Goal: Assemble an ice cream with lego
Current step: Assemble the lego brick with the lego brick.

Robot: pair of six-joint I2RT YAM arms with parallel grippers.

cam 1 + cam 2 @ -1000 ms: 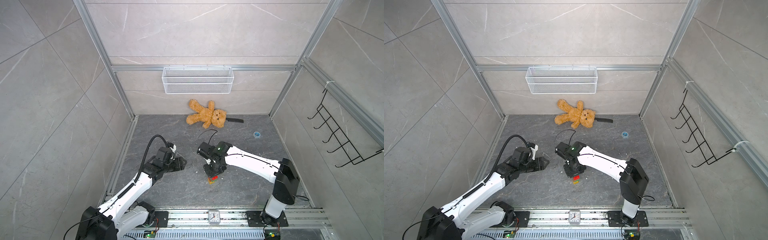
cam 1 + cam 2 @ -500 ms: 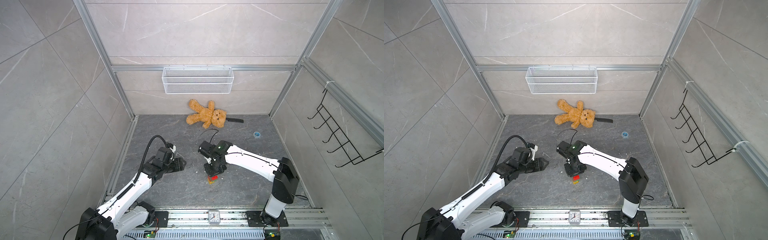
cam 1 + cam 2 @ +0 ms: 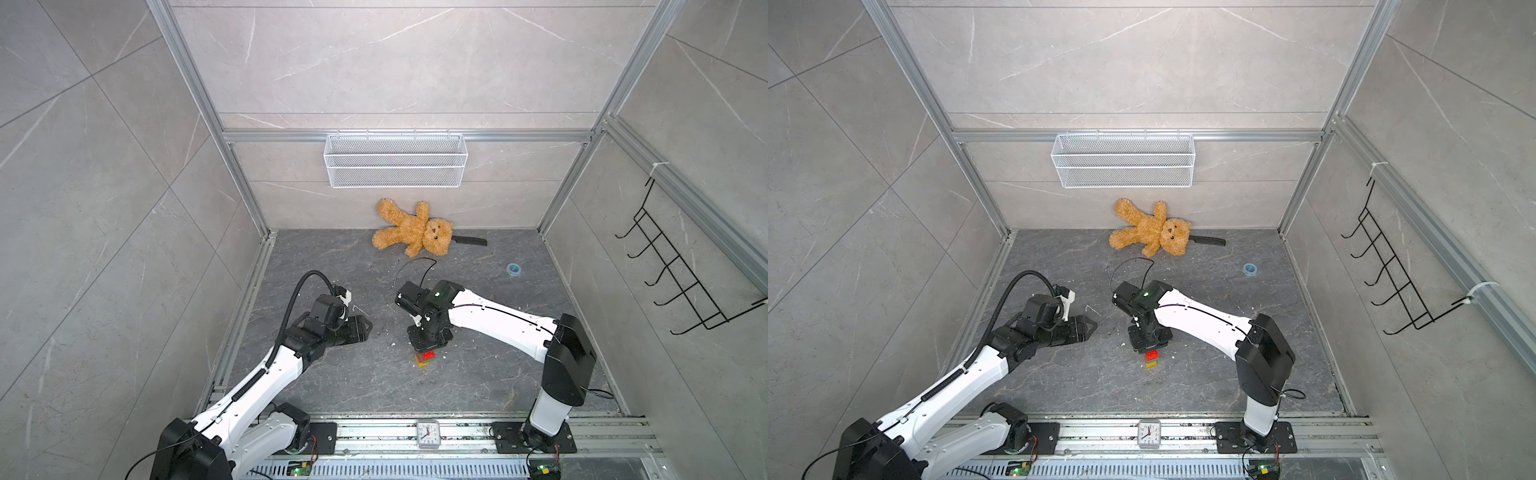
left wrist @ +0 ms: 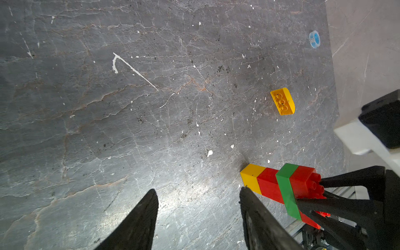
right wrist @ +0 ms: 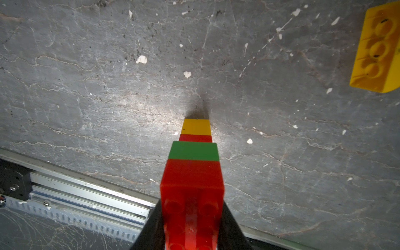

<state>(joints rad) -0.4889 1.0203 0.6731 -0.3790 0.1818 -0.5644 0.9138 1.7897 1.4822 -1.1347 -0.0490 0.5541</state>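
The right gripper (image 5: 192, 225) clamps the stack's (image 4: 279, 186) top, the left gripper (image 4: 198, 190) gapes empty beside; next, surely, the cap (image 4: 282, 101) beyond its fingertips (image 4: 147, 207).

Bright even light; floor (image 5: 140, 112) glare; near red brick (image 5: 192, 190) blurred.

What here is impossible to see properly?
Loose yellow round-topped plastic brick: missing from both top views, likely under the right arm.
Stack of yellow, red and green plastic bricks: top partly covered by the right pincer, both top views.
Black object beside the brown plush teddy bear: one end behind its head, both top views.
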